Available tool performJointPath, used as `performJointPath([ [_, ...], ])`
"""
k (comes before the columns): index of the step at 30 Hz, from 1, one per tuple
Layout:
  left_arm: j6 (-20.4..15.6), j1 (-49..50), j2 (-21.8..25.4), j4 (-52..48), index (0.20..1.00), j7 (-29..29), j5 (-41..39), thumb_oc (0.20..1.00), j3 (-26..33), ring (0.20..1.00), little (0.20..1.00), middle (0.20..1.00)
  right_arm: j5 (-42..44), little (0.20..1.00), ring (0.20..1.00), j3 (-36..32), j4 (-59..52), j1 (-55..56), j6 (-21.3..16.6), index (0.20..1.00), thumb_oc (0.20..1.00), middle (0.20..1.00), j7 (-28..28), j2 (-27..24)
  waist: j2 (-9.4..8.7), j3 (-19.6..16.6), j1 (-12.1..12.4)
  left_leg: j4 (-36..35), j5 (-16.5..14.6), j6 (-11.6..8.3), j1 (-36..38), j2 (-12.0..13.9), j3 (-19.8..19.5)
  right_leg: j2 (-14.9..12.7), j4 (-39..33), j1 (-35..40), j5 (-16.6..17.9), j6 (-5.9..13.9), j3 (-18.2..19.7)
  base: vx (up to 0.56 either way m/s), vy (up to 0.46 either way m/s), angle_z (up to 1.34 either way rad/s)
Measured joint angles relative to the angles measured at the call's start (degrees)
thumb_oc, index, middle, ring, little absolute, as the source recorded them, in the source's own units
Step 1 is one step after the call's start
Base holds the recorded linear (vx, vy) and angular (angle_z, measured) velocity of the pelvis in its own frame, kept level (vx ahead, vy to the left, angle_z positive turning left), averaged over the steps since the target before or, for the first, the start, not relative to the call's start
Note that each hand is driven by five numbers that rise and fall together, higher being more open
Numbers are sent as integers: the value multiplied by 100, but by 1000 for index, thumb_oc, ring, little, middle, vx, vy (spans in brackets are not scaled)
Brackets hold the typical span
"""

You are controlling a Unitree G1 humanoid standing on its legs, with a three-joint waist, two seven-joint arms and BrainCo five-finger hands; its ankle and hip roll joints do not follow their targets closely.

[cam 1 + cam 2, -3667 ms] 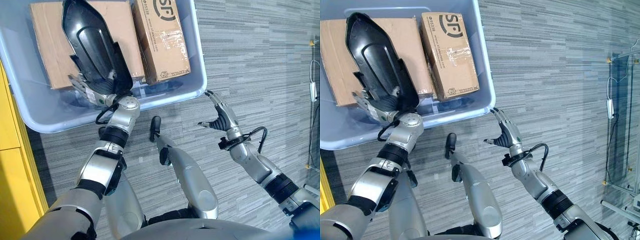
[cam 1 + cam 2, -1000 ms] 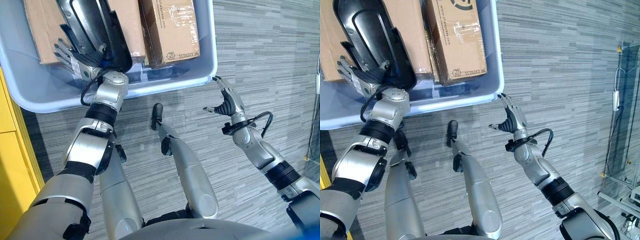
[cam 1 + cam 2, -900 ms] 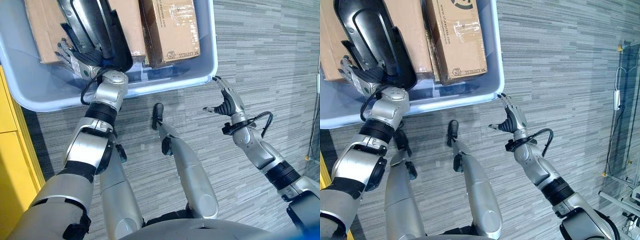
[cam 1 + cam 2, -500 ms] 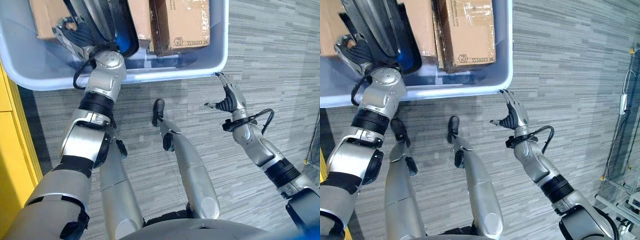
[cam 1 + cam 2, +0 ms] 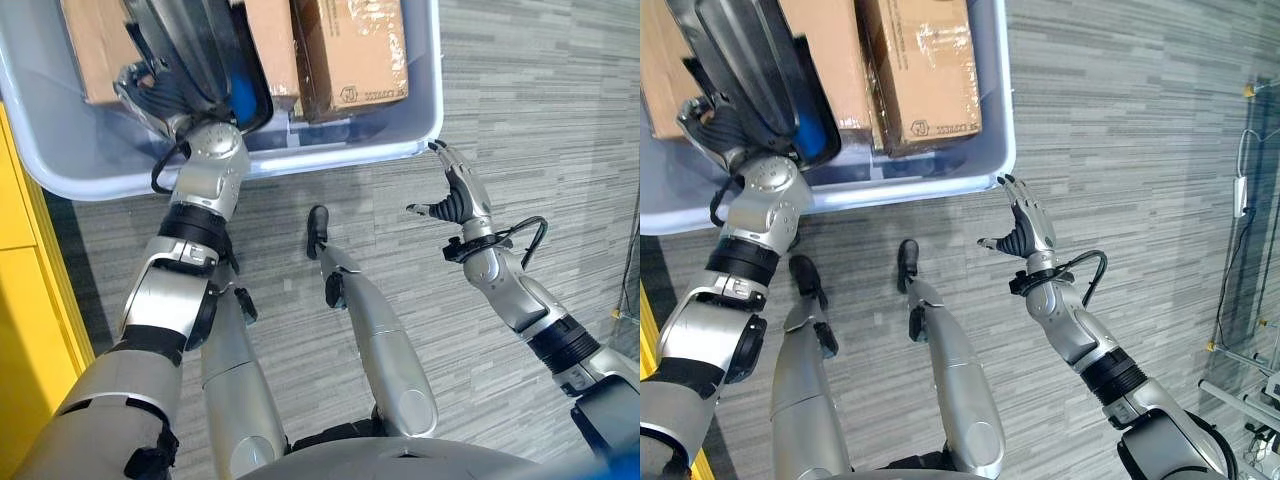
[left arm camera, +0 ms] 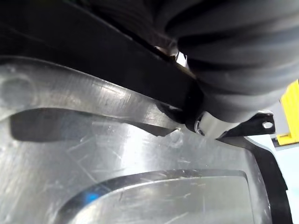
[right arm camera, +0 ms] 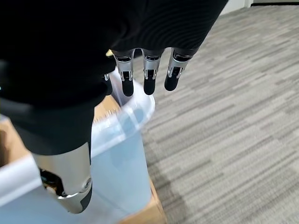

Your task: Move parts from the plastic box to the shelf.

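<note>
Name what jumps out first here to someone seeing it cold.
The big black moulded part lying on top of the cardboard in the pale blue plastic box, with the left hand curled on its lower end. Under and beside it in the box lie brown cardboard boxes. The right hand hovers open above the grey carpet, just outside the box's near corner.

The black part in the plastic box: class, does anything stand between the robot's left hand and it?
Nothing visible does. The left hand is already inside the plastic box, right against the black part. The cardboard boxes lie under and beside the part, not between.
</note>
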Motion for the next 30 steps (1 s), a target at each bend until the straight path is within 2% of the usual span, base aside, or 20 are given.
performJointPath([
  [2,-23,273,1,4,200,-152,115,200,-1,200,200,200,-6,1000,1000,2,2,26,-93,1000,1000,1000,-5,33,9,7,5,-100,-12,2,285,-21,75,-3,-85,244,77,-127,53,-13,59,-7],
  [5,-33,608,10,11,200,-334,277,200,31,200,200,200,-7,1000,1000,21,54,66,-176,1000,1000,1000,-13,108,35,26,18,-239,-20,-9,717,-25,122,-1,-141,623,80,-147,57,-3,87,-5],
  [9,-87,1305,-113,-32,200,-355,736,200,271,200,200,200,-77,1000,1000,70,37,310,-306,1000,1000,1000,-85,75,220,155,58,-858,28,-40,2154,-98,388,14,-535,1851,74,-185,208,24,131,-13],
  [14,-297,1276,210,-613,200,-363,1023,200,853,200,200,200,-240,1000,1000,-111,-9,643,-380,1000,1000,1000,-132,-32,612,382,51,-1204,67,-60,3098,-141,529,38,-810,2706,103,-274,291,115,97,-11],
  [19,-299,1274,288,-1339,200,-365,1178,200,924,200,200,200,-415,1000,1000,-152,-31,871,-391,1000,1000,1000,-115,-359,1336,211,29,-1422,42,-65,3727,-190,607,36,-1009,3305,26,-281,343,177,89,-4],
  [21,-304,1276,271,-1442,200,-368,1398,200,883,200,200,200,-457,1000,1000,-167,-169,1020,-392,1000,1000,1000,-100,-460,1655,9,29,-1550,31,-75,3958,-203,636,43,-1119,3512,18,-275,361,186,25,-5],
  [22,-284,1293,281,-1662,200,-378,1399,200,891,200,200,200,-457,1000,1000,-231,-286,1113,-402,1000,1000,1000,-72,-490,1743,-44,36,-1578,27,-74,4024,-206,651,45,-1135,3565,9,-280,362,167,-15,-3],
  [26,-288,1854,108,-2624,200,-758,1399,200,836,200,200,200,-454,1000,1000,-377,-441,1435,-402,1000,1000,1000,97,-457,1914,-325,32,-1785,21,-77,4409,-195,669,99,-1287,3922,-15,-283,364,118,-6,-3],
  [27,-284,2303,-51,-2822,200,-998,1389,200,785,200,200,200,-455,1000,1000,-423,-448,1535,-415,1000,1000,1000,133,-429,1928,-532,40,-1811,21,-77,4441,-187,667,110,-1328,3957,-16,-282,364,127,19,-2],
  [28,-253,2571,-108,-2882,200,-1069,1385,200,704,200,200,200,-456,1000,1000,-459,-448,1560,-443,1000,1000,1000,161,-392,1931,-540,43,-1842,21,-77,4525,-186,664,114,-1341,4037,-20,-284,360,124,7,-1],
  [30,-123,4138,-579,-3734,200,-1446,1388,200,423,200,200,200,-460,1000,1000,-674,-459,1757,-479,1000,1000,1000,260,-75,1984,-597,181,-1910,20,-78,4772,-202,612,94,-1366,4308,-103,-307,273,123,-16,19],
])
